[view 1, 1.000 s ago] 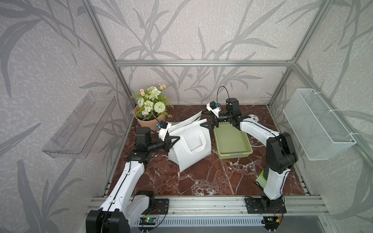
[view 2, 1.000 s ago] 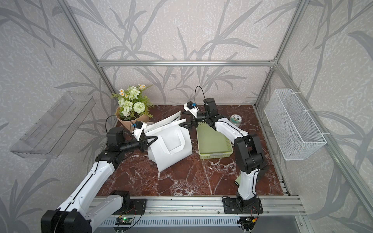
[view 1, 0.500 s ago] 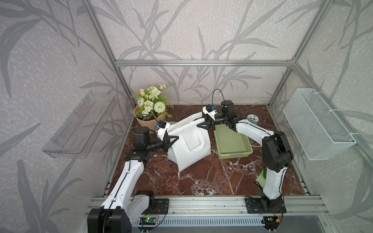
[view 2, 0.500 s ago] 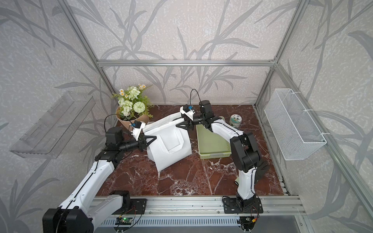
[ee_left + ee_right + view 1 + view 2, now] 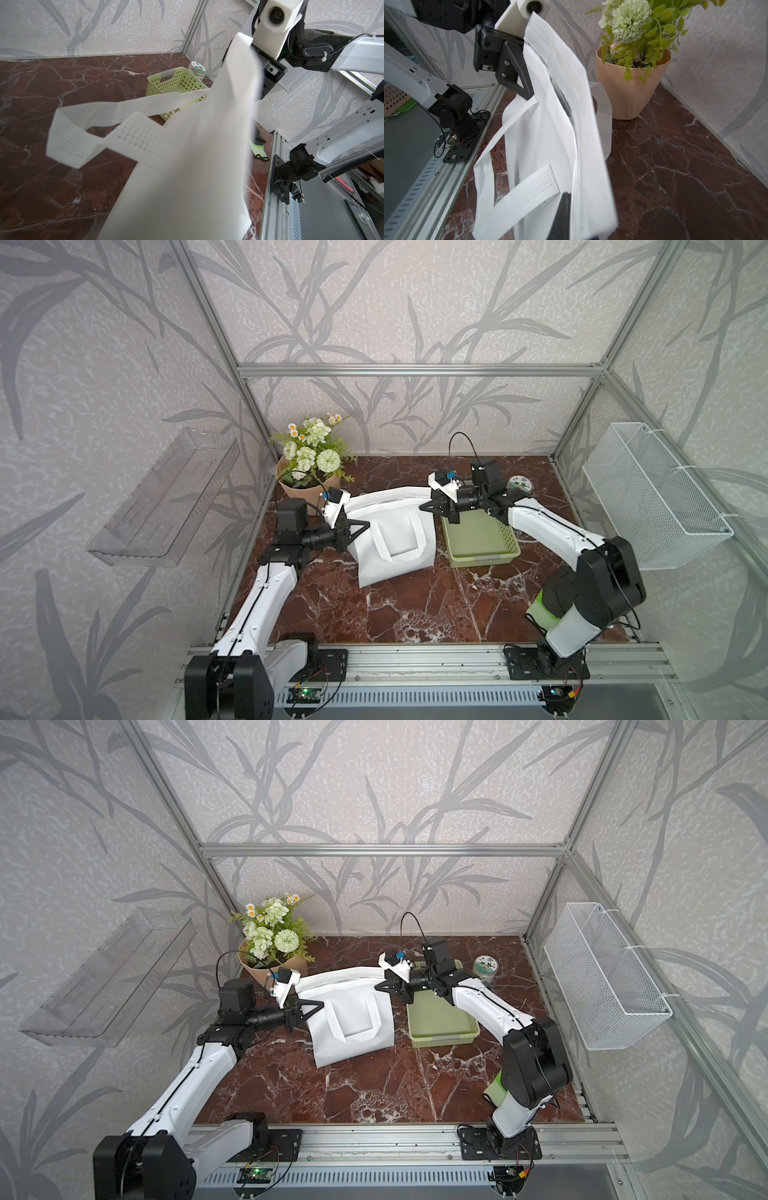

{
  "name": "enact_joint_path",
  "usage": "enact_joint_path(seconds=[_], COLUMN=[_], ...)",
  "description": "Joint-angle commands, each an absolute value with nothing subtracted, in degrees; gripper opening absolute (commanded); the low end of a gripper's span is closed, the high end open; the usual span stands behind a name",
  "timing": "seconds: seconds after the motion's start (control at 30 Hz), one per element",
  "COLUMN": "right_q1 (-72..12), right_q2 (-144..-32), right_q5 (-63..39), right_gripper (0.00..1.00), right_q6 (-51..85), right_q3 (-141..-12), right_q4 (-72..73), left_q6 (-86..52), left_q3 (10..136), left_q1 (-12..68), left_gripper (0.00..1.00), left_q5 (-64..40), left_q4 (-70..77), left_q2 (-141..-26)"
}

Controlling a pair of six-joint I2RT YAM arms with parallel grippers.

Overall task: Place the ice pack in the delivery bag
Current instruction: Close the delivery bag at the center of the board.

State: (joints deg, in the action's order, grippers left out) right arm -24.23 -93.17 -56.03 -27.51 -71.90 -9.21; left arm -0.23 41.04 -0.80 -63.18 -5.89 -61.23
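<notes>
Both jaws pinch the bag (image 5: 395, 531) at its top corners. Looks light and floppy; rim's the best hold.

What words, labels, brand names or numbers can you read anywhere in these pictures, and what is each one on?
No text can be read in any view.
Small jar: its lid has a printed design, too small to tell whether it carries words.
Delivery bag: plain white, no print visible.
Green basket: no label visible.
</notes>
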Motion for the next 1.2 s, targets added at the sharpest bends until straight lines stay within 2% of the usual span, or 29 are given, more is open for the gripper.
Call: enact_joint_path(seconds=[0.0, 0.17, 0.4, 0.53, 0.6, 0.7, 0.87, 1.03, 1.17], right_q1=[-21.4, -19.8, -19.9, -19.9, -19.9, -19.9, -20.6, -20.6, -20.7], right_q2=[-87.3, -85.2, -86.6, -86.9, -86.4, -85.9, -86.0, -86.0, -86.0], right_q5=[-54.3, -53.9, -49.9, -49.8, -49.6, -49.8, -49.6, -49.5, -49.3], right_gripper=[0.00, 0.00, 0.00, 0.00, 0.00, 0.00, 0.00, 0.00, 0.00], right_q6=[-29.2, -30.4, -26.0, -26.2, -26.5, -26.8, -27.0, -27.2, -27.3], right_q3=[-70.7, -68.4, -61.9, -62.0, -62.0, -62.3, -63.4, -64.0, -64.2], right_q4=[-16.6, -19.9, -8.0, -8.1, -8.2, -8.4, -8.6, -9.0, -9.0], left_q6=[-1.4, -0.8, -0.9, -0.4, -0.3, 0.1, -6.0, -11.2, -10.9], left_q3=[44.8, 47.0, 44.6, 45.4, 46.2, 46.9, 50.6, 62.7, 76.3], left_q1=[-0.3, 6.0, 8.6, 6.3, 4.7, 2.3, 0.5, 1.2, 4.9], left_gripper=[0.00, 0.00, 0.00, 0.19, 0.32, 0.60, 0.98, 1.00, 0.86], left_q5=[-64.8, -63.9, -62.0, -61.0, -61.2, -60.6, -53.4, -41.2, -34.4], left_q4=[-2.2, -1.7, 3.3, 0.7, -1.4, -3.8, -3.5, -8.5, -18.9], left_q2=[-61.6, -64.3, -69.5, -69.0, -67.4, -64.1, -57.5, -57.3, -65.3])
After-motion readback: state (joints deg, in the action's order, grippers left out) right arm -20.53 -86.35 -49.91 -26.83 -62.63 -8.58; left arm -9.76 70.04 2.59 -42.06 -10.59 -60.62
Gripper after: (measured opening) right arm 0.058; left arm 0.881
